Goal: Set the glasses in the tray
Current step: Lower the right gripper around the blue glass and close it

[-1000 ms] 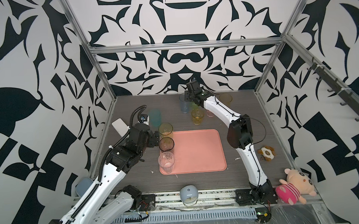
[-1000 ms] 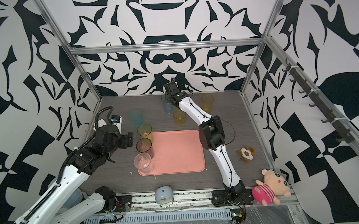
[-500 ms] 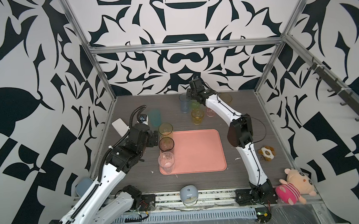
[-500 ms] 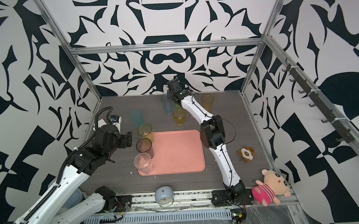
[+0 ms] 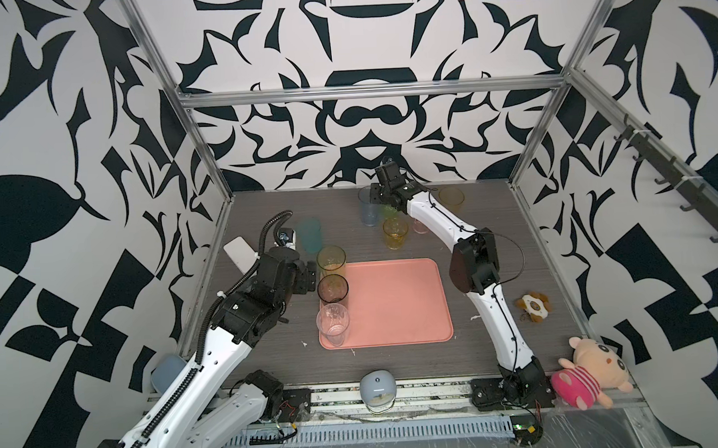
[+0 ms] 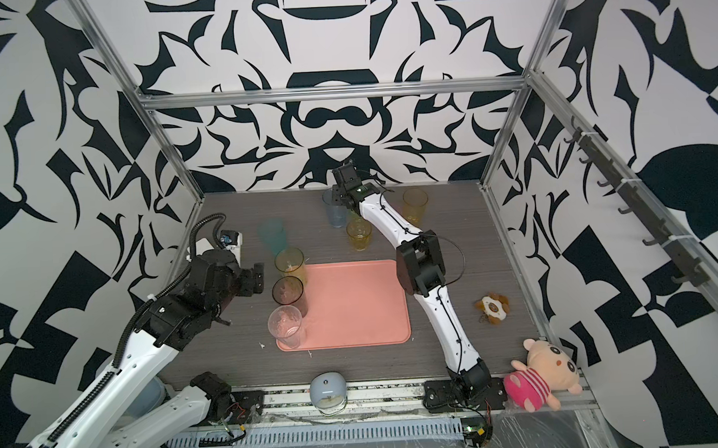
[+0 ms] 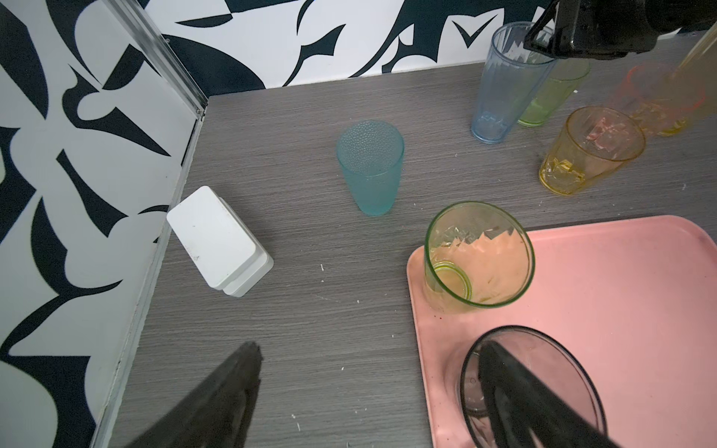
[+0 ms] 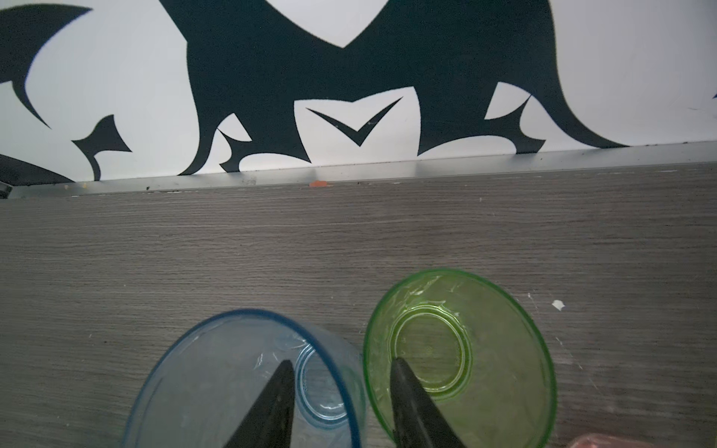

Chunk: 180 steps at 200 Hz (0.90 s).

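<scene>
The pink tray (image 5: 398,302) (image 7: 620,310) lies mid-table. Three glasses stand along its left edge: yellow (image 5: 331,259), smoky (image 5: 332,288) and clear (image 5: 332,324). A teal glass (image 5: 310,234) stands on the table behind them. At the back stand blue (image 5: 368,206), short amber (image 5: 395,233), pink (image 5: 420,226) and tall amber (image 5: 451,200) glasses. My left gripper (image 5: 307,275) (image 7: 368,372) is open beside the smoky glass (image 7: 531,388), one finger over its mouth. My right gripper (image 5: 381,197) (image 8: 341,362) is open, one fingertip over the blue glass (image 8: 240,388), the other over a green glass (image 8: 465,349).
A white box (image 5: 238,252) leans by the left wall. A pale dome gadget (image 5: 377,388) sits at the front edge. A small flower toy (image 5: 533,304) and a plush pig (image 5: 588,364) lie at the right. The back wall is close behind the blue and green glasses.
The right gripper's jaws have narrowed, and it shifted slightly over the blue and green glasses. The left arm has hardly moved.
</scene>
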Each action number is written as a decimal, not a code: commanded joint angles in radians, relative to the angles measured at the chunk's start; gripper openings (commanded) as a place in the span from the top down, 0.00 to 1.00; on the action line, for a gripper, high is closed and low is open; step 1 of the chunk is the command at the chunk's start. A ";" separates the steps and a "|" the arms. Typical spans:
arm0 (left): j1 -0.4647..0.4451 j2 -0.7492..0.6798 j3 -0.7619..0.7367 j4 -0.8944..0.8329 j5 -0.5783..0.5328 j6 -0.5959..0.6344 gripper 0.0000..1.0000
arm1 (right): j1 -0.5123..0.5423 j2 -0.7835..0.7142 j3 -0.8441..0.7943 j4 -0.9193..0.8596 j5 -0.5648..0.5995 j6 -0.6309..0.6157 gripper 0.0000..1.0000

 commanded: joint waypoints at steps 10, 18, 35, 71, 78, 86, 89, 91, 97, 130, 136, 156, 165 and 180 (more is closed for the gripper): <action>0.004 -0.013 -0.006 0.006 -0.003 -0.005 0.09 | -0.001 -0.022 0.042 0.003 -0.023 0.020 0.59; 0.004 -0.014 -0.006 0.007 -0.001 -0.003 0.09 | -0.001 -0.022 0.043 0.003 -0.025 0.022 0.60; 0.004 -0.015 -0.007 0.007 -0.001 -0.003 0.09 | -0.002 -0.022 0.043 -0.001 -0.026 0.030 0.61; 0.004 -0.016 -0.007 0.007 0.001 -0.003 0.09 | -0.006 -0.022 0.042 -0.006 -0.041 0.044 0.68; 0.004 -0.016 -0.008 0.008 0.002 -0.003 0.09 | -0.008 -0.022 0.043 -0.007 -0.045 0.047 0.69; 0.004 -0.015 -0.008 0.007 0.002 -0.002 0.09 | -0.007 -0.022 0.042 -0.006 -0.049 0.049 0.70; 0.004 -0.015 -0.008 0.006 0.003 -0.002 0.09 | -0.007 -0.022 0.043 -0.007 -0.049 0.048 0.70; 0.004 -0.015 -0.007 0.007 0.003 -0.001 0.09 | -0.007 -0.022 0.043 -0.006 -0.050 0.049 0.70; 0.004 -0.015 -0.008 0.007 0.004 -0.001 0.09 | -0.007 -0.022 0.042 -0.006 -0.052 0.051 0.71; 0.004 -0.022 -0.008 0.009 0.003 -0.001 0.09 | -0.008 -0.022 0.043 -0.013 -0.055 0.055 0.72; 0.004 -0.024 -0.009 0.010 0.003 -0.001 0.09 | -0.008 -0.022 0.042 -0.014 -0.057 0.058 0.72; 0.004 -0.027 -0.011 0.010 0.002 -0.001 0.09 | -0.009 -0.022 0.043 -0.017 -0.061 0.058 0.74; 0.004 -0.026 -0.011 0.010 0.004 -0.001 0.09 | -0.008 -0.022 0.043 -0.016 -0.060 0.059 0.76; 0.003 -0.026 -0.009 0.010 0.003 -0.001 0.09 | -0.008 -0.022 0.042 -0.019 -0.063 0.060 0.79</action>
